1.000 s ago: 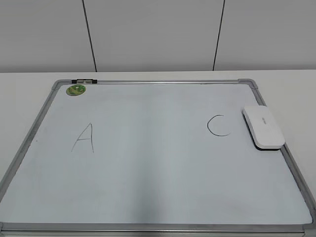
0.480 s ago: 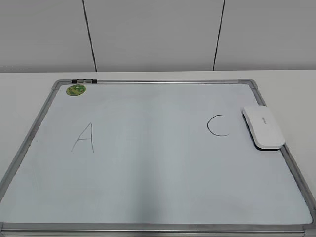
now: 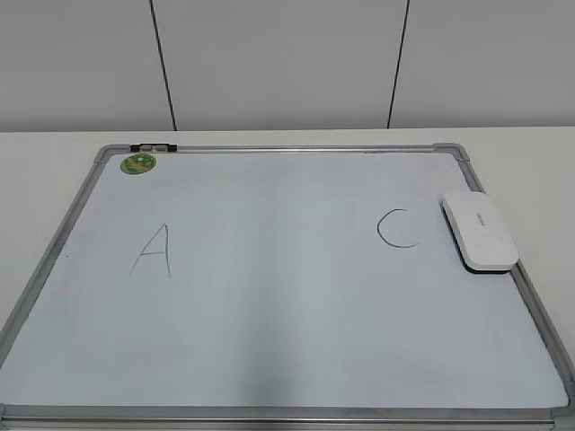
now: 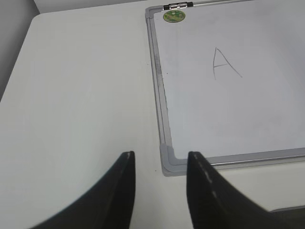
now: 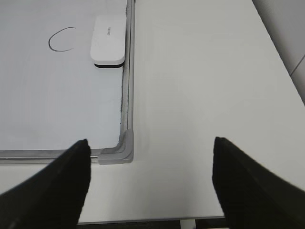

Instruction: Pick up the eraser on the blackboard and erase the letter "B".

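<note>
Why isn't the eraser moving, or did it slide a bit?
No. The eraser lies in the same spot, just right of the letter C, against the board's right frame, as in both earlier pictures.

eraser (image 3: 479, 231) on blackboard (image 3: 287, 359) right edge, beside "c" (image 3: 399, 228).

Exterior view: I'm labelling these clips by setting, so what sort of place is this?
Probably an office or lab workspace: a whiteboard with an eraser lies flat on a plain white table before pale wall panels.

The blackboard (image 3: 269, 296) lies flat, open from above between the "A" (image 3: 153, 250) and "C" (image 3: 399, 228). Only the eraser (image 3: 479, 231) (against the right frame, just beside the "C") stands up from it. Bare surface (image 5: 200, 86) flanks both sides.
</note>
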`<action>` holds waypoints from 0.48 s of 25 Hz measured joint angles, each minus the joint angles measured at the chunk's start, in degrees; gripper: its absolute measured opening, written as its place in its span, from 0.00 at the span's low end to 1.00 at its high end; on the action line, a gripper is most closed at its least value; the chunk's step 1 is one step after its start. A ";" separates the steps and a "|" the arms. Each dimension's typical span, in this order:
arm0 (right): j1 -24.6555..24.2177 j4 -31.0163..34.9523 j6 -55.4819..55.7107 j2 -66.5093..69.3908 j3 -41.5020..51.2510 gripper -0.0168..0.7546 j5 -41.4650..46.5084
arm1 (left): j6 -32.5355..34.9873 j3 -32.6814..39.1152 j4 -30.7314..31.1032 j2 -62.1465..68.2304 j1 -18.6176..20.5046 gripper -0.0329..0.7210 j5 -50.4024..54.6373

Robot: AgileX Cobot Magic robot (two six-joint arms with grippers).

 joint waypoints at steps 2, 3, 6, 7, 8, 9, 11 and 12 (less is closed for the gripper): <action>0.00 0.00 0.00 0.00 0.00 0.79 0.00 | 0.00 0.00 0.00 0.00 0.00 0.39 0.00; 0.00 0.00 0.00 0.00 0.00 0.79 0.00 | 0.00 0.00 0.00 0.00 0.00 0.39 0.00; 0.00 0.00 0.11 0.00 0.00 0.79 0.00 | 0.00 0.00 0.00 0.00 0.00 0.38 0.00; 0.00 0.00 0.11 0.00 0.00 0.79 0.00 | 0.00 0.00 0.00 0.00 0.00 0.37 0.00; 0.00 0.00 0.11 0.00 0.00 0.79 0.00 | 0.00 0.00 0.00 0.00 0.00 0.37 0.00; 0.00 0.00 0.11 0.00 0.00 0.79 0.00 | 0.00 0.00 0.00 0.00 0.00 0.37 0.00; 0.00 0.00 0.11 0.00 0.00 0.79 0.00 | 0.00 0.00 0.00 0.00 0.00 0.37 0.00; 0.00 0.00 0.11 0.00 0.00 0.79 0.00 | 0.00 0.00 0.00 0.00 0.00 0.37 0.00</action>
